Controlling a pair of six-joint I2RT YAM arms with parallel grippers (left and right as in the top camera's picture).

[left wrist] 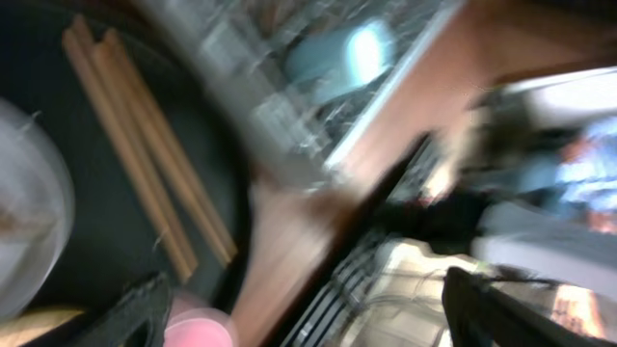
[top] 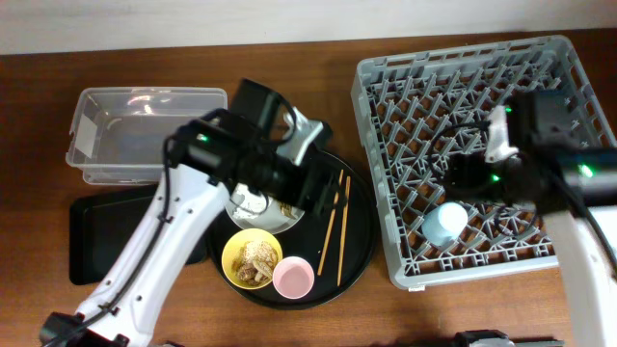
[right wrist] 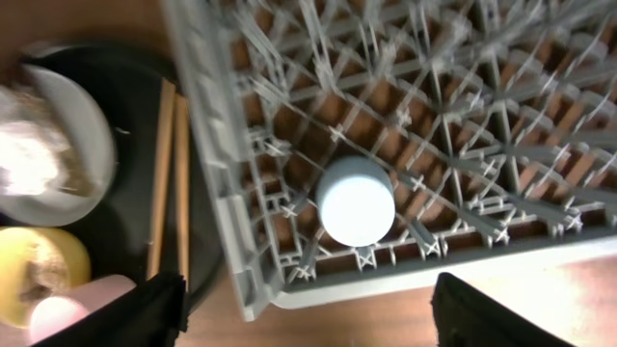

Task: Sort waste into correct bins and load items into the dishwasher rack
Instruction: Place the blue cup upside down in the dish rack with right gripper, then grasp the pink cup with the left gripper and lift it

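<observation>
Left gripper (left wrist: 308, 313) hangs over the large round black tray (top: 359, 253), its 2 dark fingers (left wrist: 145, 310) spread wide with nothing between them. The left wrist view is badly blurred, but the pair of wooden chopsticks (left wrist: 145, 164) shows lying side by side on the tray, with the small pink cup (left wrist: 198, 326) at the bottom edge by the left finger.

Over to the right gripper (right wrist: 308, 308): it hovers above the near edge of the large square grey plastic dishwasher rack (top: 405, 87), jaws wide apart and holding nothing. Just beyond it, the small light-blue cup (right wrist: 355, 200) sits in a cell of the rack near the front wall, a flat round end facing up.

From overhead, the pale grey round plate (top: 253, 204) lies on the round tray, partly under the left arm, with crumpled white tissue (right wrist: 29, 154) on it. The yellow bowl (top: 231, 258) sits just in front of the plate with beige-brown crumbly food scraps (top: 255, 260) inside, the pink cup touching its right side.

The clear plastic rectangular tub (top: 145, 96) and the flat black rectangular tray (top: 92, 241) sit left of the round tray.
</observation>
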